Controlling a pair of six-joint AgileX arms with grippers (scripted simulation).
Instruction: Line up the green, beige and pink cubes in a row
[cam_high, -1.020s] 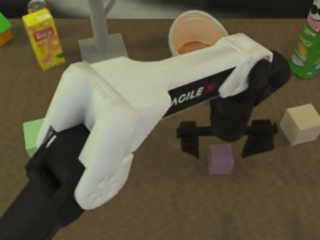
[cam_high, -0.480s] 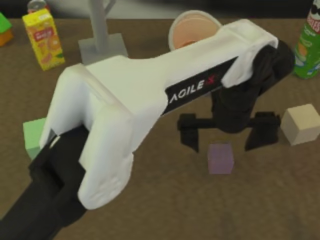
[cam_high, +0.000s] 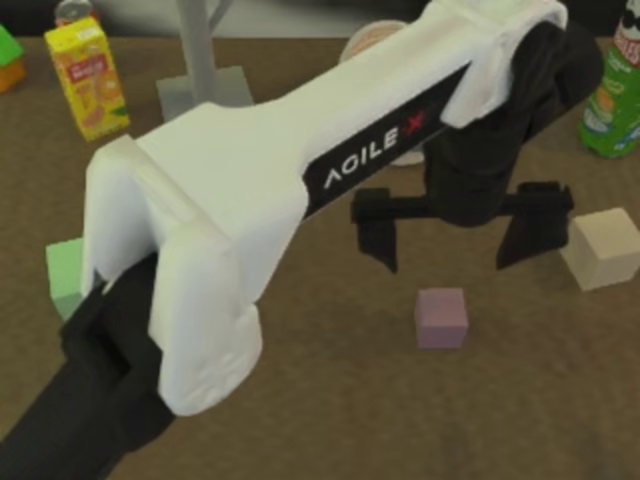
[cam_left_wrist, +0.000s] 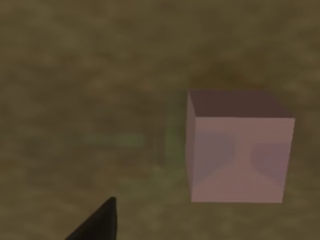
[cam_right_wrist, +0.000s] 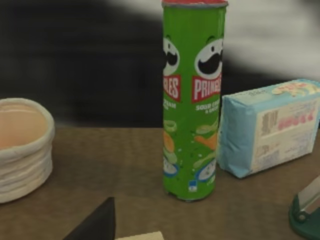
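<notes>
Snack can (cam_high: 612, 95) — beige cube (cam_high: 602, 248) nearby

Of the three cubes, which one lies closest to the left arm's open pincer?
The pink cube, directly below the left pincer in the top view. The beige cube sits off to its right, and the green cube is far left, half hidden by the arm.

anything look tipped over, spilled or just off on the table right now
Nothing stands out. The pink cube, beige cube and green cube sit flat but scattered, not in a row. The juice carton and Pringles can stand upright. The left hand hangs open above the pink cube.
</notes>
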